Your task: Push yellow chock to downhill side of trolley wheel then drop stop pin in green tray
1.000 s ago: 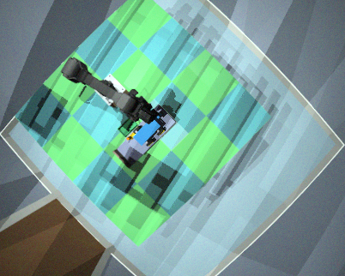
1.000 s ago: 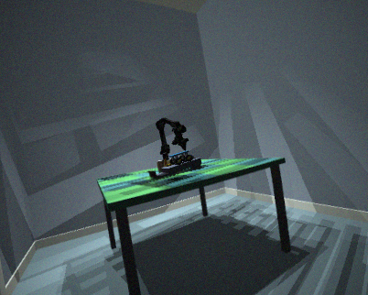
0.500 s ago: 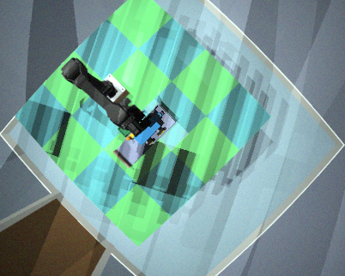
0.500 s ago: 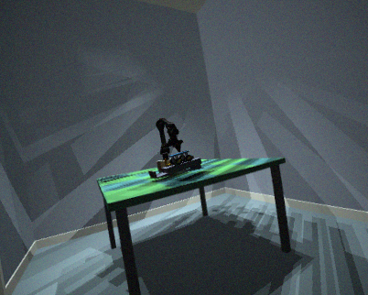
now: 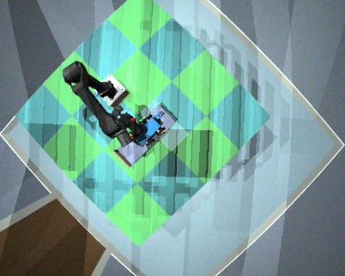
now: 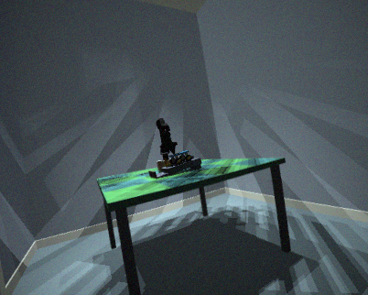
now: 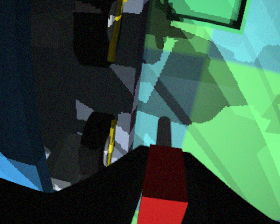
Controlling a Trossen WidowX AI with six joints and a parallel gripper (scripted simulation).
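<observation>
Green-and-teal checks brighten the tabletop, and the wrist view gives us what the exterior hides: the gripper pinching the red-headed pin, beside the blue trolley on its ramp. Green tray, one corner showing; full contents, can't tell.

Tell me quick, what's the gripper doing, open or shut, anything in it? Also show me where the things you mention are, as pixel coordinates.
Gripper (image 5: 136,124) (image 7: 163,157): closed on the red-headed stop pin (image 7: 164,172), its red head toward the wrist camera.
</observation>
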